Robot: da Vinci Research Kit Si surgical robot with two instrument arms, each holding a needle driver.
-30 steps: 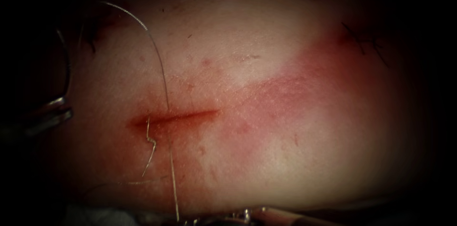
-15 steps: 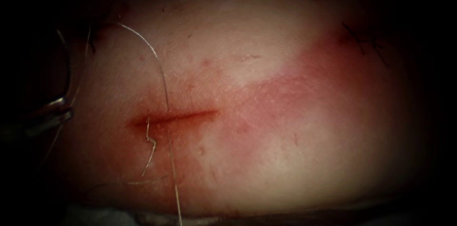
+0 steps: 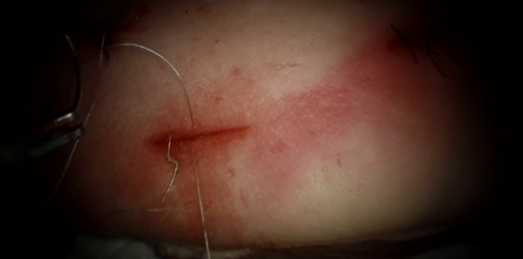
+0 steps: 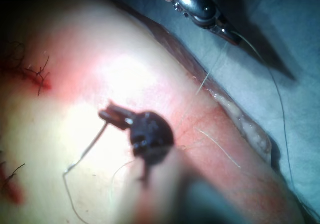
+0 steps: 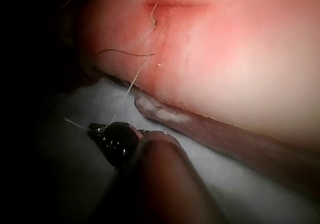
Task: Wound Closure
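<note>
1. You are working with two tools, one needle, one long thread, one short cut end of thread and one open cut.
2. Your left pincer (image 3: 64, 126) is sitting at the far left of the endoscope view, well left of the cut (image 3: 204, 133), pressed together and pinching the needle (image 3: 78, 76) near one end of its curve.
3. The needle is arching upward from that pincer, free of the tissue (image 3: 305, 182), over its left edge.
4. Your right pincer (image 5: 97, 129) is lying off the tissue over the cloth (image 5: 235, 184), pressed together and pinching the thread (image 3: 182, 87).
5. The thread is running from that pincer up onto the tissue and passing through the cut towards its left end. It is then sweeping in one wide arc to the upper left and dropping down the left side past your left pincer.
6. The cut end of thread (image 3: 172, 162) is lying kinked just below the cut's left end, with red staining the skin around it.
7. The endoscope view is giving you the whole arc and one patch of dark old stitches (image 3: 417, 46) at the upper right.
8. The left wrist view is showing two such patches, plus your right pincer with thread trailing from its tip.
</note>
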